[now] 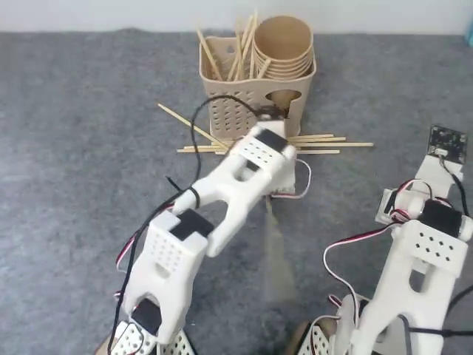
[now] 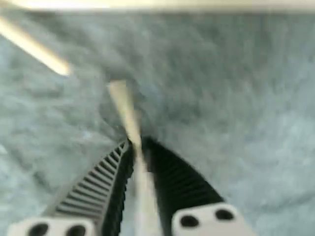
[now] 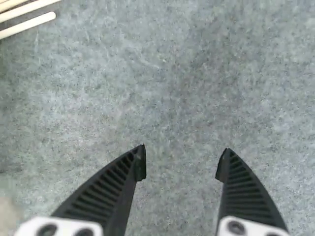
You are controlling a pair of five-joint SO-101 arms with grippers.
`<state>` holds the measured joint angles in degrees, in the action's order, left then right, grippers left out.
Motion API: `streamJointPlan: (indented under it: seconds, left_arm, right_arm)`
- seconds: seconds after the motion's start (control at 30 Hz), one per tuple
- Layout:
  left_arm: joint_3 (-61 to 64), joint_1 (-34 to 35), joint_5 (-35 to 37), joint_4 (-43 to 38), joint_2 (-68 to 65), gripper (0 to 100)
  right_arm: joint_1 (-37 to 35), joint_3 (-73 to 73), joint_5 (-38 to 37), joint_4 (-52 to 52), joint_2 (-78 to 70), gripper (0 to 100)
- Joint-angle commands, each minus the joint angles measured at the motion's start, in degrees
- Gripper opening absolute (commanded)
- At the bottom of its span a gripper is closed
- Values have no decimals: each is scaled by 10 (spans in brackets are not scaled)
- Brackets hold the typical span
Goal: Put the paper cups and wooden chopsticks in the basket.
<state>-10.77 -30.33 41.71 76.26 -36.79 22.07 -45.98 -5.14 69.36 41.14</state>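
Observation:
A beige basket (image 1: 244,100) stands at the far middle of the grey mat, with a stack of paper cups (image 1: 284,48) and several wooden chopsticks (image 1: 236,52) inside. More chopsticks (image 1: 325,143) lie on the mat in front of it. The left arm (image 1: 236,185) stretches toward the basket. My left gripper (image 2: 139,145) is shut on a chopstick (image 2: 125,108) that sticks out past its fingertips; this held chopstick (image 1: 277,251) shows as a pale streak in the high view. My right gripper (image 3: 182,160) hangs open over bare mat, with nothing between its fingers.
The right arm (image 1: 429,251) stands at the near right, apart from the basket. Three loose chopsticks lie at the edge of the right wrist view. Another chopstick (image 2: 34,49) rests on the mat beyond the left gripper.

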Motion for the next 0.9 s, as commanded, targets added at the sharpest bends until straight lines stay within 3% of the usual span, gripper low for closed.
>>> streamJointPlan:
  seconds: [0.0, 0.27, 0.6, 0.77, 0.87]
  left_arm:
    - [-10, -47, -15, 47, 44, 12]
    - [-9, -64, -23, 85, 115, 12]
    - [-14, -98, -215, 107, 315, 12]
    - [-15, -69, -308, 41, 476, 12]
    - [-15, -18, -343, -34, 556, 12]
  right_arm:
    - [4, 5, -7, -11, 7, 240]
    - [4, 6, -7, -28, 8, 240]
    - [0, -1, -1, -22, 2, 240]
    - [-9, -35, 0, -39, 6, 240]
    - [-13, -57, 0, -53, 7, 240]
